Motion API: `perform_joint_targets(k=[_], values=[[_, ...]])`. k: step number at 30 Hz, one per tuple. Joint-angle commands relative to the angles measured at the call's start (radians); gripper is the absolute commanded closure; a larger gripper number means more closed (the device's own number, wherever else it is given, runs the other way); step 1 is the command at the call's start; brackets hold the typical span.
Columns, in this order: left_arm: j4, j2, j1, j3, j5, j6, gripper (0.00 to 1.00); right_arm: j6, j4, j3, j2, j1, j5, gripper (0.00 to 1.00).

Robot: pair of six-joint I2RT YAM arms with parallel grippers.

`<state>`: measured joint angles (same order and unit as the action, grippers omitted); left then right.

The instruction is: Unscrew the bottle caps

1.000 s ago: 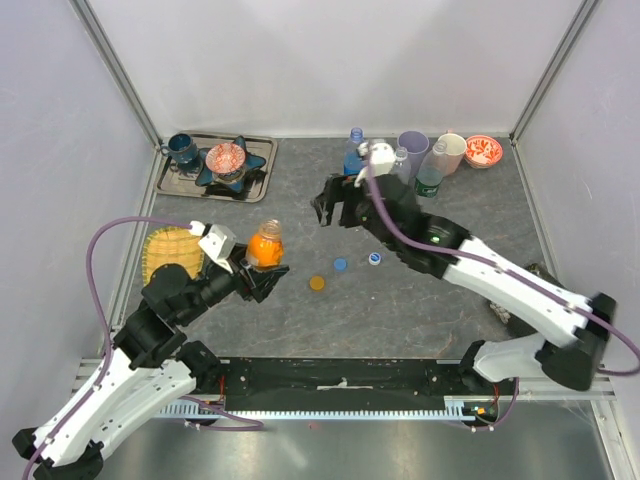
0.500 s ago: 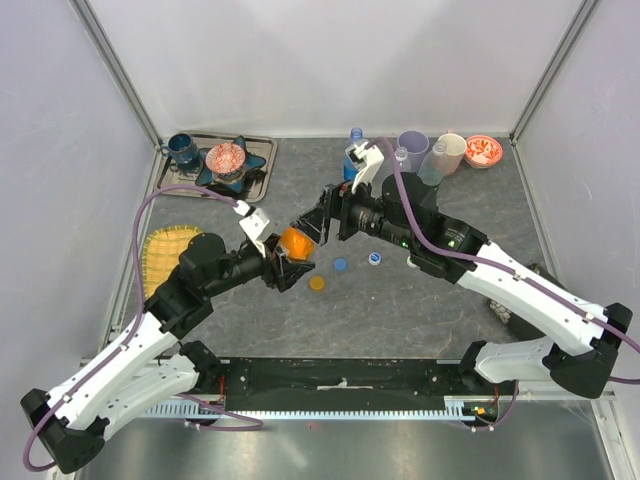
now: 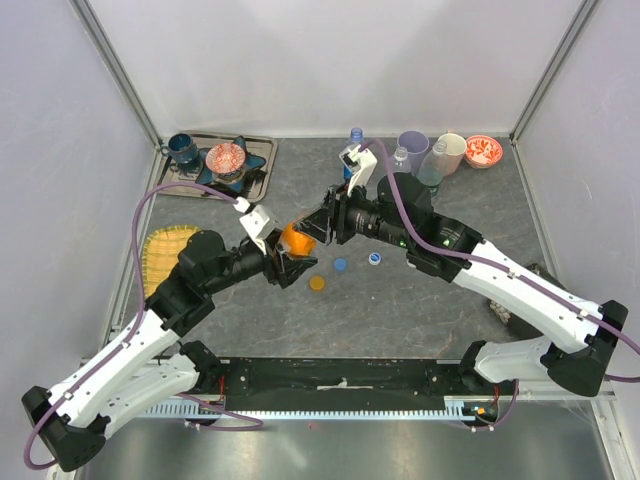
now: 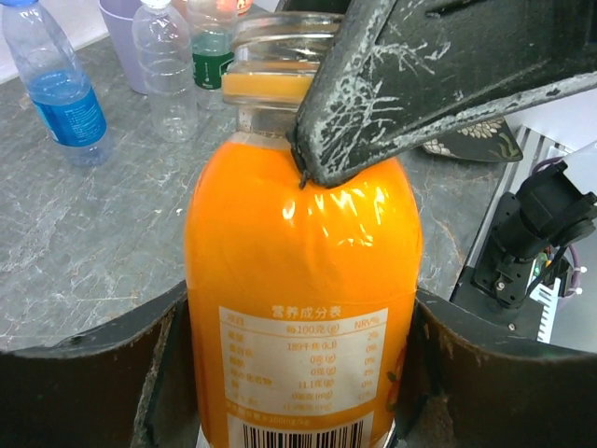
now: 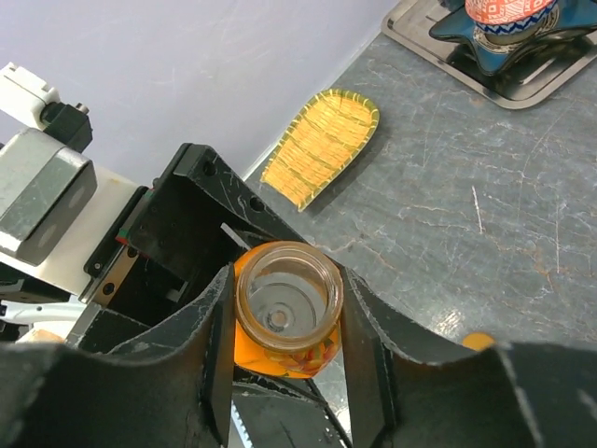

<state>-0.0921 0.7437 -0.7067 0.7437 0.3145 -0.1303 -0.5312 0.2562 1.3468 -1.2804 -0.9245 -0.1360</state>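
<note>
The orange bottle (image 3: pixel 293 240) is held up off the counter (image 3: pixel 250 320) between the two arms, a little toward 9 o'clock of the counter's middle. It is tipped so that its top points at the right arm. Your left tool (image 3: pixel 287 258) is clamped on the bottle's body, with a finger pressed against each side of the label in the left wrist view. Your right tool (image 5: pixel 284 299) is drawn in on the top, and its fingers sit tight against both sides of the rim. In the left wrist view one finger lies across the neck, its tip down on the shoulder. I judge this to be the handover of this uncapped bottle from your left tool to your right, with the right tool's hold just made. The top shows as a clear ring above an orange band, and that is the bare threaded mouth. An orange cap (image 3: pixel 317 283) already lies on the counter at 5 o'clock of the bottle, with a blue cap (image 3: pixel 340 265) just beside it. You need to let go with the left tool and carry the bottle off with the right, then move on to the blue-tinted bottle (image 4: pixel 61 89) and the clear bottles (image 4: pixel 168 79) at 1 o'clock.
</note>
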Motion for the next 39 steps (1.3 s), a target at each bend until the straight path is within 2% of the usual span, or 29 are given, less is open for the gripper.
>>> perform_joint_targets(k=[1,2,3,4,6,7,9,15,17,18,20,24,29,39], values=[[0.025,0.011,0.003,0.054,-0.037,0.035,0.3,0.019,-0.028,-0.017,0.003,-0.01,0.007,0.79],[-0.015,0.022,0.003,0.071,-0.066,0.018,0.12,0.026,-0.026,-0.018,0.01,-0.01,0.025,0.83],[-0.032,0.022,0.003,0.077,-0.101,0.009,0.01,0.034,-0.023,-0.015,0.015,-0.008,0.079,0.92],[-0.053,0.025,0.004,0.085,-0.195,-0.009,0.01,0.037,-0.02,-0.011,0.019,-0.01,0.116,0.95],[-0.122,0.022,0.004,0.103,-0.28,-0.049,0.01,0.063,0.0,0.009,0.027,-0.01,0.194,1.0],[-0.147,0.014,0.004,0.108,-0.361,-0.06,0.01,0.072,0.008,0.018,0.026,-0.01,0.287,1.0],[-0.207,-0.016,0.004,0.108,-0.463,-0.1,0.01,0.103,0.026,0.055,0.003,-0.008,0.37,1.0],[-0.34,-0.104,0.004,0.068,-0.679,-0.18,0.01,0.183,-0.018,0.118,-0.177,0.01,0.679,1.0],[-0.394,-0.132,0.004,0.053,-0.703,-0.189,0.01,0.204,-0.066,0.111,-0.28,0.024,0.828,1.0],[-0.405,-0.142,0.004,0.043,-0.689,-0.189,0.01,0.218,-0.128,0.104,-0.318,0.03,0.857,1.0],[-0.417,-0.181,0.004,0.013,-0.658,-0.196,0.01,0.25,-0.187,0.107,-0.434,0.061,0.822,1.0],[-0.416,-0.231,0.004,-0.035,-0.574,-0.242,0.01,0.22,-0.209,0.237,-0.637,0.128,0.711,1.0],[-0.437,-0.26,0.004,-0.035,-0.554,-0.241,0.01,0.224,-0.209,0.353,-0.83,0.164,0.723,1.0],[-0.408,-0.274,0.004,-0.043,-0.574,-0.213,0.01,0.227,-0.199,0.422,-0.962,0.181,0.722,1.0]])
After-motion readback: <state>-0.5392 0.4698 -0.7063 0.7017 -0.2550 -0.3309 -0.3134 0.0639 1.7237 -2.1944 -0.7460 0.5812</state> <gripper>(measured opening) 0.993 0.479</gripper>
